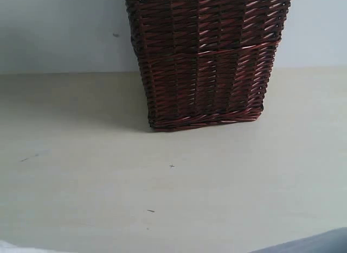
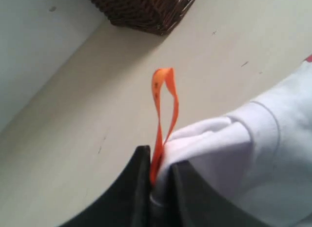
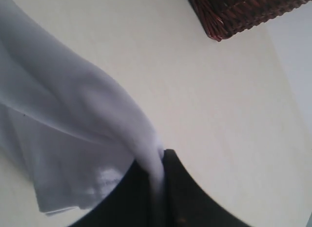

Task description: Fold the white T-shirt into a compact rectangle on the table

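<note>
The left fingers [image 2: 134, 188] clamp the white T-shirt [image 2: 243, 159] at its neck, the orange neck tag [image 2: 163, 105] looping out of the grip. The right fingers [image 3: 187, 198] pinch another bunched fold, and the cloth hangs over the pale tabletop [image 1: 81, 182]. Beyond, at twelve o'clock in the exterior view, stands a dark brown wicker basket [image 1: 206, 63].

The exterior camera sits above the table [image 1: 81, 209], facing obliquely down toward the wicker basket [image 1: 206, 63] and the wall [image 1: 54, 30] behind it, while both wrist cameras look obliquely down at that same table from close by, each catching one basket corner.
</note>
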Tool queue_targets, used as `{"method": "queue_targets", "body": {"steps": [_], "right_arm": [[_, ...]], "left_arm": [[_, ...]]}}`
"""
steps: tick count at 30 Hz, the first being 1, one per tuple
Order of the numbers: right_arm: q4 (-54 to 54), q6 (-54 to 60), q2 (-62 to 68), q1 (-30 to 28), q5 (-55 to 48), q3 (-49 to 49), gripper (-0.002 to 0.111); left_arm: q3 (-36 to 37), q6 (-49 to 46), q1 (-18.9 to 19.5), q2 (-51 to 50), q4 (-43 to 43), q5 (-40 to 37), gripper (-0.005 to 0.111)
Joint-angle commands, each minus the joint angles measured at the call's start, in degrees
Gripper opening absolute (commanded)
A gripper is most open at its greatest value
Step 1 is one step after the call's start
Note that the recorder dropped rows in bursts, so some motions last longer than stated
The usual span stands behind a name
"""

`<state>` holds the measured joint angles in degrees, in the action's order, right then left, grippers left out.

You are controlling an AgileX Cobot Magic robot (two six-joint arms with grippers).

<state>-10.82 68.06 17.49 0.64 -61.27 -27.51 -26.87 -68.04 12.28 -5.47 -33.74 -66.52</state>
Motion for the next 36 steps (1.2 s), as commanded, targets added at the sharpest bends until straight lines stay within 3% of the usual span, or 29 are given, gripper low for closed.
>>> {"method": "queue_targets", "body": {"steps": [1,8,15,21,26,30,32,36], "right_arm": [[0.3,2.7,3.2,-0.3,7.0,2.2,0.000],[0.3,2.7,11.0,-0.3,17.7,3.2,0.000],[0.3,2.7,21.9,-0.3,27.6,3.2,0.000],[0.3,2.3,31.0,-0.3,42.1,3.2,0.000],[-1.1,0.7,39.3,-0.3,57.5,3.2,0.000],[-1.0,0.6,44.1,-0.3,58.5,3.2,0.000],[-1.0,0.6,45.5,-0.3,59.6,3.2,0.007],[-1.2,0.1,46.9,-0.3,62.4,3.2,0.030]], "left_arm": [[2.3,-2.6,0.1,-5.9,-1.0,7.7,0.000],[3.7,-4.4,0.1,-17.6,-2.0,15.3,0.000],[3.7,-15.1,0.1,-30.7,-11.8,21.9,0.000],[3.7,-20.1,0.1,-41.4,-17.6,29.9,0.000],[3.7,-25.7,0.1,-51.8,-23.0,41.7,0.000],[3.7,-32.3,0.1,-60.0,-25.6,41.8,0.000],[3.6,-36.1,0.1,-63.2,-29.7,41.8,0.000],[3.6,-48.5,0.1,-65.2,-42.0,41.8,0.002]]}}
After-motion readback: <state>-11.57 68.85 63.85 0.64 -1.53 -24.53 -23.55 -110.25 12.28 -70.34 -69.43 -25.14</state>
